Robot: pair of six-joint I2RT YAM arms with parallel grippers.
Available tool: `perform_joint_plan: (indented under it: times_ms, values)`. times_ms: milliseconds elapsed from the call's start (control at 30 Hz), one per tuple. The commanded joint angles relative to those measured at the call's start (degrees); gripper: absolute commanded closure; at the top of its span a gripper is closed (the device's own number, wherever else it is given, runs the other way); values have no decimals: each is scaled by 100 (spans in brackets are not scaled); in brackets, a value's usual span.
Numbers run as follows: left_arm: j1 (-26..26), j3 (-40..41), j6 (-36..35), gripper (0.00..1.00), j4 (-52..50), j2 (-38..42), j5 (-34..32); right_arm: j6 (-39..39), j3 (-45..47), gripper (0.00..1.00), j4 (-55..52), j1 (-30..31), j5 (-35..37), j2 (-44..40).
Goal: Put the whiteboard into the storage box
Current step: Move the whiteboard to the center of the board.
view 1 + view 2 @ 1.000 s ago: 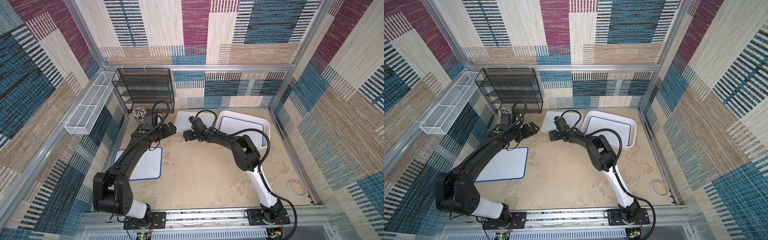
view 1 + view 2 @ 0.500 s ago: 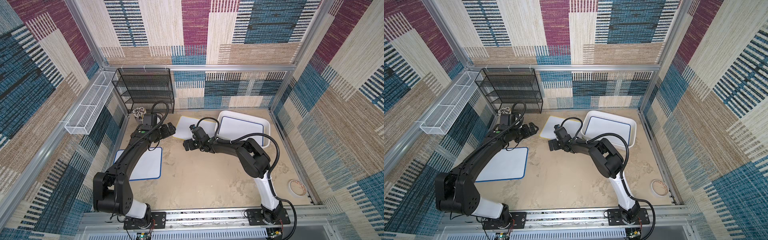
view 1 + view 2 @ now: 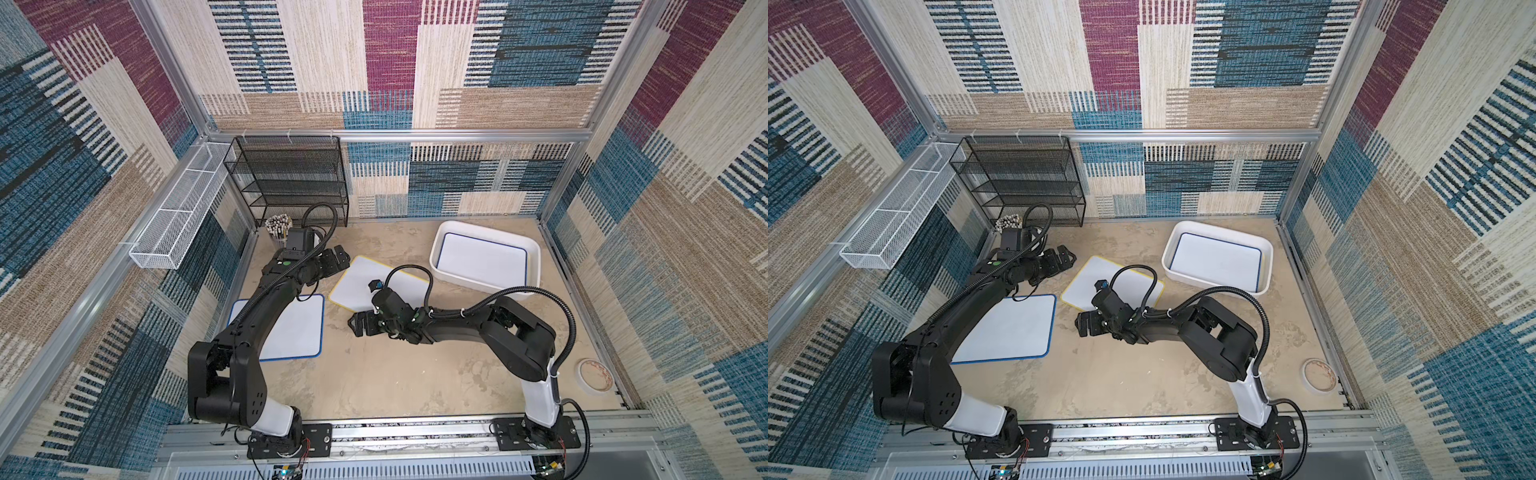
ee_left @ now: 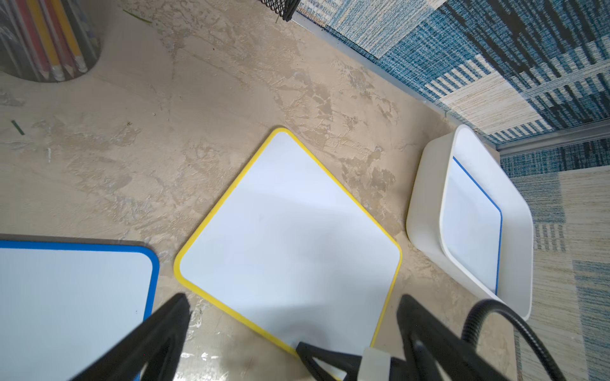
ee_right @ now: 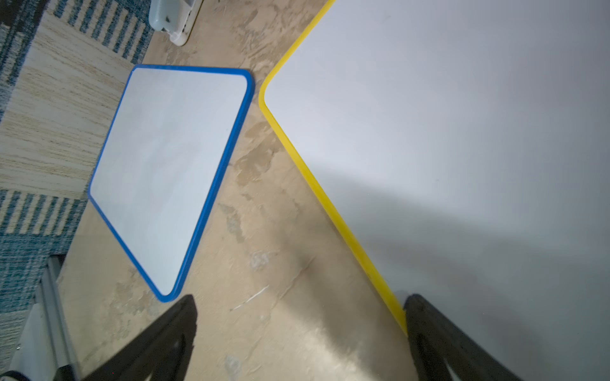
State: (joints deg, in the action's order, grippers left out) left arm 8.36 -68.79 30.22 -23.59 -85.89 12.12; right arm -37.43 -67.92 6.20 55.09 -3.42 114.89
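Evidently the yellow-framed whiteboard (image 3: 353, 284) has been dragged forward and turned; it is left flat near the storage box (image 3: 490, 232), not in it. The right gripper (image 3: 358, 326) and left gripper (image 3: 341, 259) are held wide and empty, so a regrasp seems needed.

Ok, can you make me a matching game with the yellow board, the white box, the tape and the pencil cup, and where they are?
Things:
1. yellow-edged board
2. white box
3. tape roll
4. pencil cup

Places or states:
A. next to the black rack
B. has a blue-edged board lying inside
C. in the near right corner of the table
D. flat on the middle of the table, nothing holding it

Pairs: 1-D, 2-B, 3-C, 4-A.
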Motion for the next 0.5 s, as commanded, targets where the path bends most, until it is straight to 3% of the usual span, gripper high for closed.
perform_joint_plan:
  times_ms: [0, 200, 467]
  values:
    - [-10, -10, 34, 0, -55, 2, -131, -545, 30, 0, -342, 46, 6, -259]
    - [7, 3, 207, 0, -261, -140, -267, 363, -45, 0, -808, -88, 1181, -891]
    - [324, 256, 972, 1, -495, -748, -324, 1392, 471, 0, -298, -860, 1045, -1236]
